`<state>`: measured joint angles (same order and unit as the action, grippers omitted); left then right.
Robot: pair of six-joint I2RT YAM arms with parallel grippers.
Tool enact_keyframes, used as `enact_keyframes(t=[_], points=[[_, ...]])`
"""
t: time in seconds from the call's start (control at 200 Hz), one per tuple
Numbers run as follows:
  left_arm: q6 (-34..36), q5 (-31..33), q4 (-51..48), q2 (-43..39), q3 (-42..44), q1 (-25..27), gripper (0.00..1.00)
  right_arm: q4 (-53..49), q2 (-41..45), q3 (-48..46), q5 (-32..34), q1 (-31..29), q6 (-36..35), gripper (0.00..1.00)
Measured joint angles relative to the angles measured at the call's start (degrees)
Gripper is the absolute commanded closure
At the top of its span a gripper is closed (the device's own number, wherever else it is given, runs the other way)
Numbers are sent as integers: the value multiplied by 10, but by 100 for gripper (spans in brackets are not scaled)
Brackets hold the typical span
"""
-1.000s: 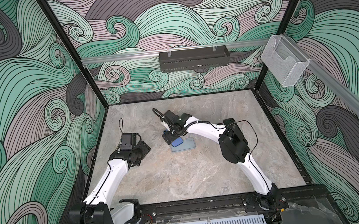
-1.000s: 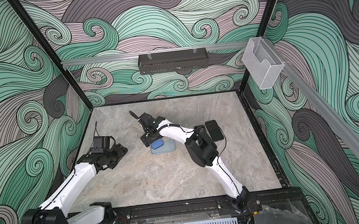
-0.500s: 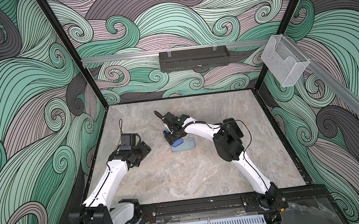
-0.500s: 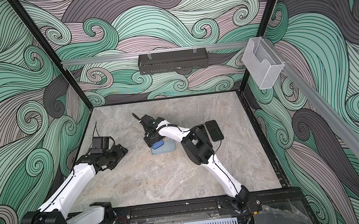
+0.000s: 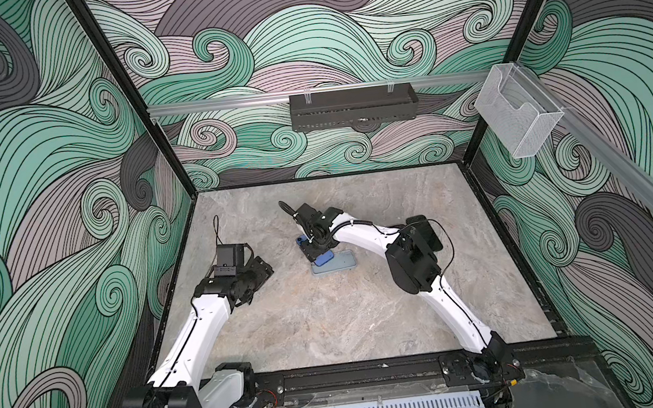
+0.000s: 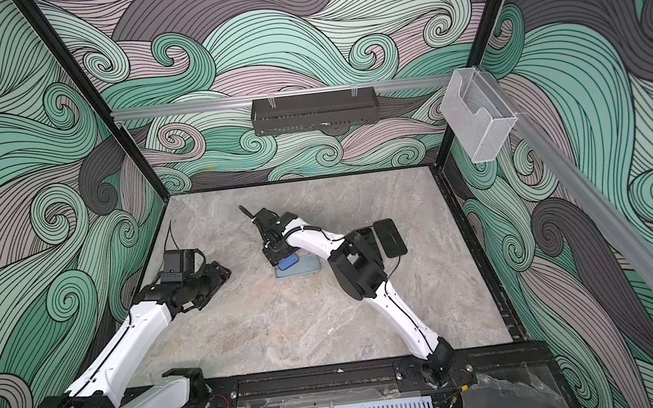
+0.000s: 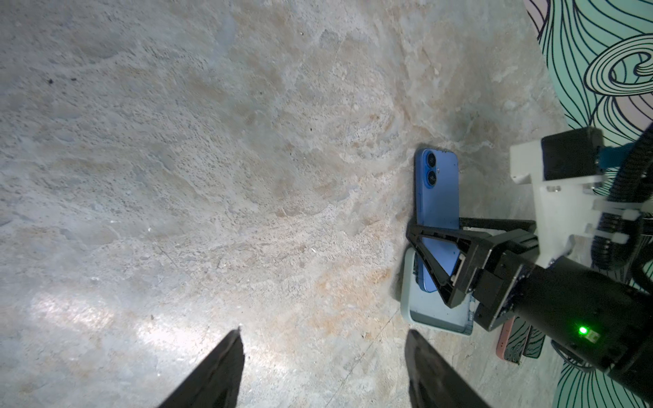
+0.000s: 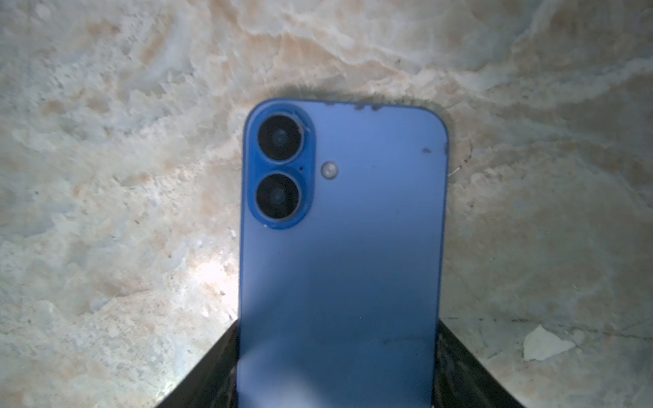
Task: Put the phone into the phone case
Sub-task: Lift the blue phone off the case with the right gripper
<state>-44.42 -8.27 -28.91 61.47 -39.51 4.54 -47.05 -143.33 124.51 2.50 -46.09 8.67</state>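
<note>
- R claw (image 7: 436, 226) straddles blue phone (image 5: 324, 260) across its narrow width, fingers on both long edges. Looks clamped, prob. to lift & re-aim it.
- Phone sits mid-frame in both top views, back up, lenses showing. One end is propped on the pale phone case (image 5: 342, 262), camera end appears to be down on the counter (image 5: 309, 324).
- Long axis runs diagonal, camera end twd upper left. Case lies left-right, so the two are misaligned.
- L claw (image 7: 324, 332) spread wide, empty, at frame left, well apart from the work.

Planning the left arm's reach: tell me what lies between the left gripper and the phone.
Only bare tabletop lies between the left gripper and the phone; the left wrist view shows it, both top views too.
</note>
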Motion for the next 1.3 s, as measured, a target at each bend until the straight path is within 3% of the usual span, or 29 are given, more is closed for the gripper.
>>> enact_keyframes(t=[0.325,0.586,1.021,1.296], points=[[17,-20,1,2,-4,0,26,-14,57,-29,-63,10,-12,73],[52,-64,3,23,-51,0,26,-5,171,-53,-187,55,-12,75],[159,-239,34,92,-139,0,34,10,355,-303,-400,131,-5,74],[274,-319,216,21,-66,19,30,94,468,-445,-539,169,50,73]])
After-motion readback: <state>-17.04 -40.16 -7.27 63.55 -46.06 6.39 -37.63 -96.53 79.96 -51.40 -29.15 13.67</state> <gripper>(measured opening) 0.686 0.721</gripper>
